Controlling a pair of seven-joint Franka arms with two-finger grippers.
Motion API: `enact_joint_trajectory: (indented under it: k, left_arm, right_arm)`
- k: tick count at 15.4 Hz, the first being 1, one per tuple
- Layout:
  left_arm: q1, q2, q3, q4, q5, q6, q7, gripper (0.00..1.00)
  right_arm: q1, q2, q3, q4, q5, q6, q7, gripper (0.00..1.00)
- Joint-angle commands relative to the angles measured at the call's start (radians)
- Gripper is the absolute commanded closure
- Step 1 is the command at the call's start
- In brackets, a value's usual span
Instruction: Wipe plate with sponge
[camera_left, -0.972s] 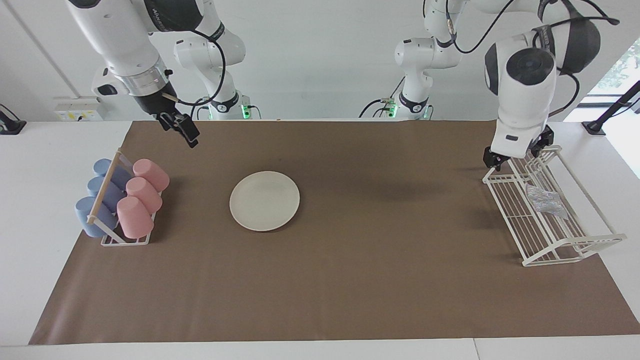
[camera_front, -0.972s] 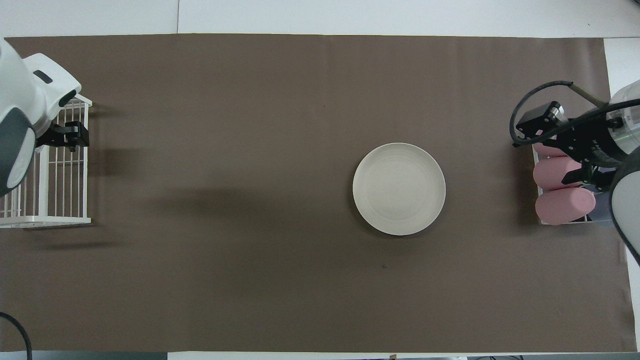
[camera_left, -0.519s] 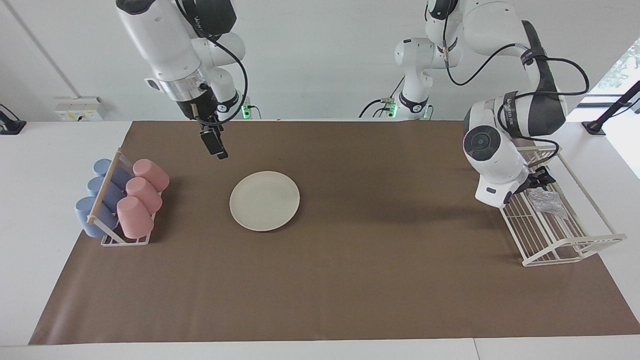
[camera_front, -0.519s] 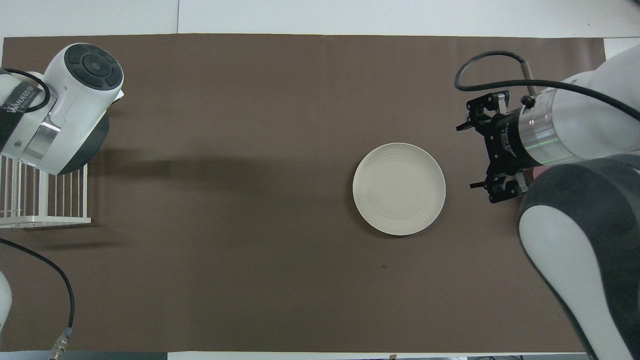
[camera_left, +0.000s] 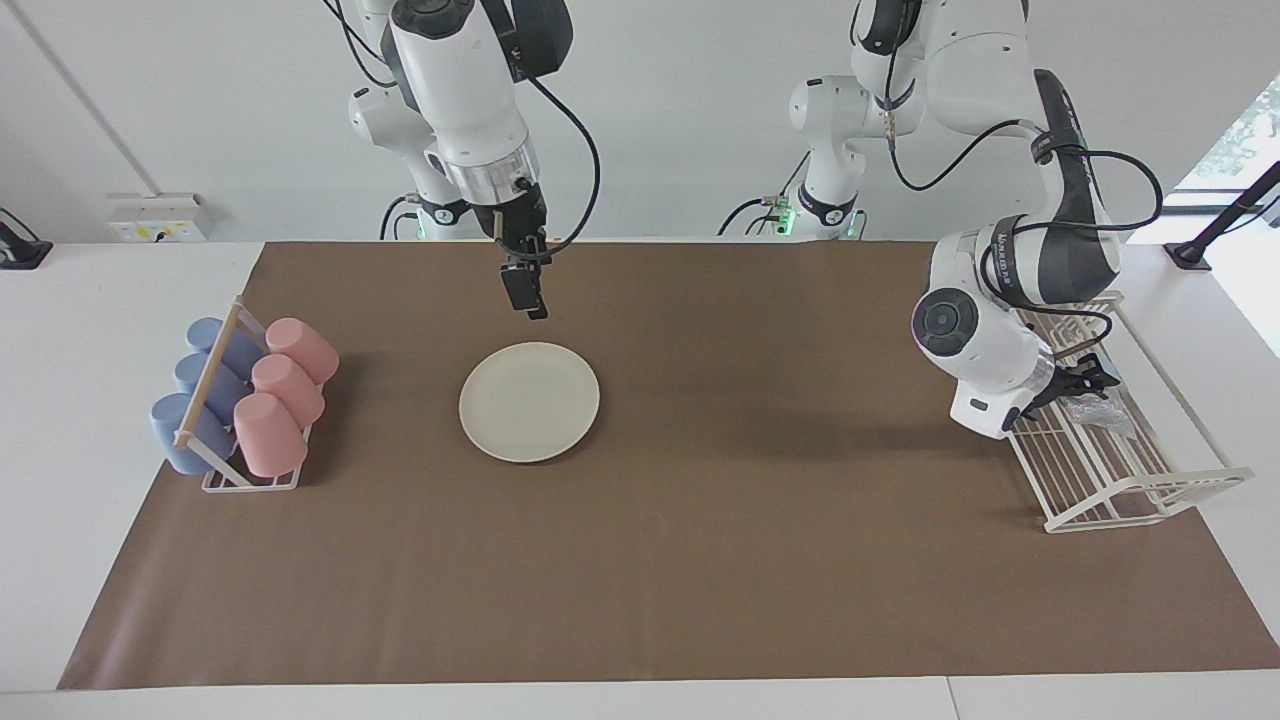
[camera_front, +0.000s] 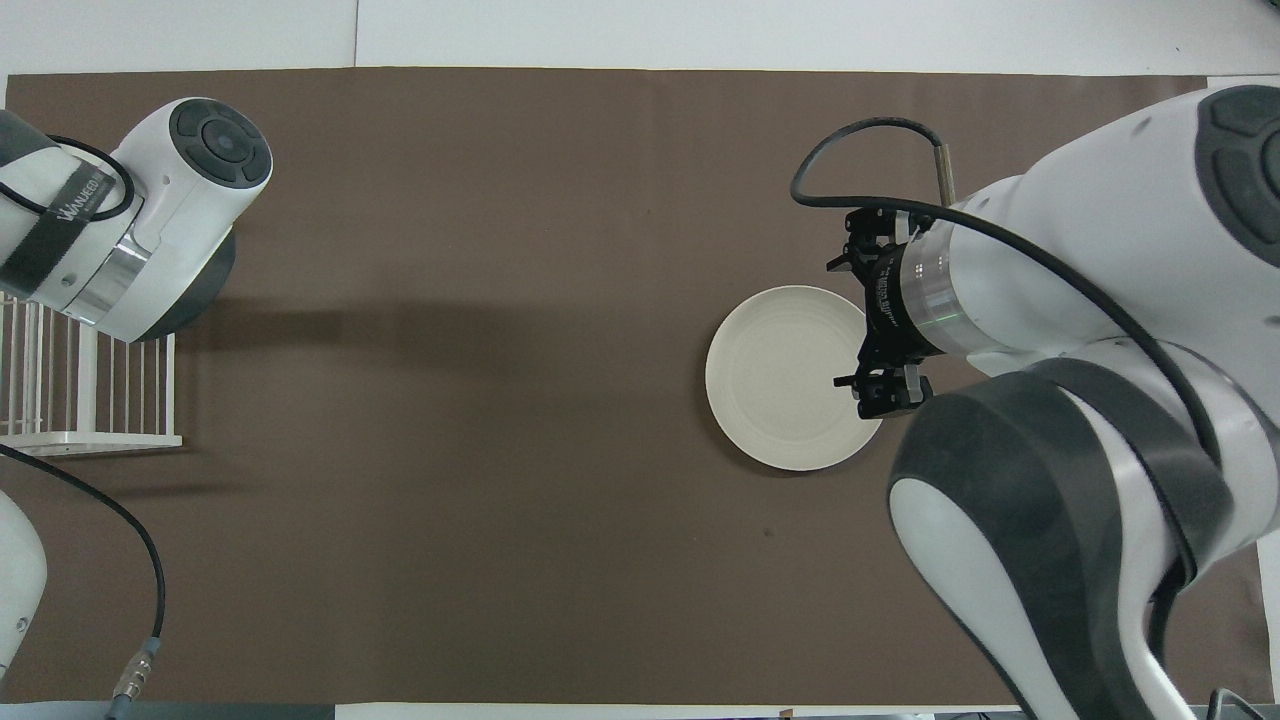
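Note:
The cream-white plate (camera_left: 529, 401) (camera_front: 775, 385) lies flat on the brown mat, nearer the right arm's end of the table. My right gripper (camera_left: 527, 300) (camera_front: 872, 315) hangs in the air by the plate's rim, clear of it and holding nothing. The sponge (camera_left: 1106, 413), a small silvery wad, rests in the white wire rack (camera_left: 1130, 492) at the left arm's end. My left gripper (camera_left: 1088, 382) is down in the rack, right at the sponge; I cannot see whether it touches it. In the overhead view the left wrist hides both gripper and sponge.
A small white rack holding pink and blue cups (camera_left: 250, 400) on their sides stands at the right arm's end. The brown mat (camera_left: 760, 560) covers most of the white table. The right arm's bulk hides the cup rack in the overhead view.
The right arm swung from above the cup rack to the plate's rim. The left arm lowered from the wire rack's end nearer the robots and brought its gripper down to the sponge.

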Motion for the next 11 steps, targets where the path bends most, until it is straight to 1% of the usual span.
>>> enact_joint_trajectory:
  k: [1, 2, 3, 5, 7, 8, 9, 10, 11]
  left_arm:
    - [0.010, 0.012, 0.002, 0.014, 0.023, 0.019, -0.007, 0.25]
    - [0.010, 0.012, 0.002, 0.014, 0.023, 0.019, -0.007, 0.32]
    - [0.010, 0.012, 0.002, 0.014, 0.024, 0.020, -0.007, 0.35]
    - [0.010, 0.012, 0.005, 0.014, 0.026, 0.022, -0.007, 0.53]
    - [0.010, 0.012, 0.005, 0.014, 0.026, 0.022, -0.007, 0.79]
    - [0.010, 0.012, 0.005, 0.014, 0.026, 0.022, -0.008, 0.97]
    - [0.010, 0.012, 0.005, 0.014, 0.026, 0.024, -0.008, 1.00]
    - [0.010, 0.012, 0.005, 0.015, 0.033, 0.027, -0.007, 1.00]
    - [0.010, 0.012, 0.005, 0.017, 0.046, 0.028, -0.007, 1.00]
  right_arm:
    - [-0.001, 0.052, -0.003, 0.014, 0.000, 0.027, 0.018, 0.00]
    - [0.019, 0.079, -0.001, 0.049, -0.006, 0.018, 0.020, 0.00]
    - [0.040, 0.116, -0.003, 0.087, 0.003, 0.006, 0.028, 0.00]
    - [0.035, 0.196, -0.003, 0.195, 0.014, -0.025, 0.072, 0.00]
    - [0.053, 0.274, -0.003, 0.293, 0.011, -0.048, 0.159, 0.00]
    - [0.082, 0.309, -0.006, 0.330, -0.006, -0.055, 0.181, 0.00]
    - [0.100, 0.348, -0.012, 0.377, -0.008, -0.069, 0.184, 0.00]
    - [0.093, 0.395, -0.015, 0.454, 0.003, -0.109, 0.195, 0.00]
    - [0.087, 0.479, -0.013, 0.571, 0.003, -0.155, 0.212, 0.00]
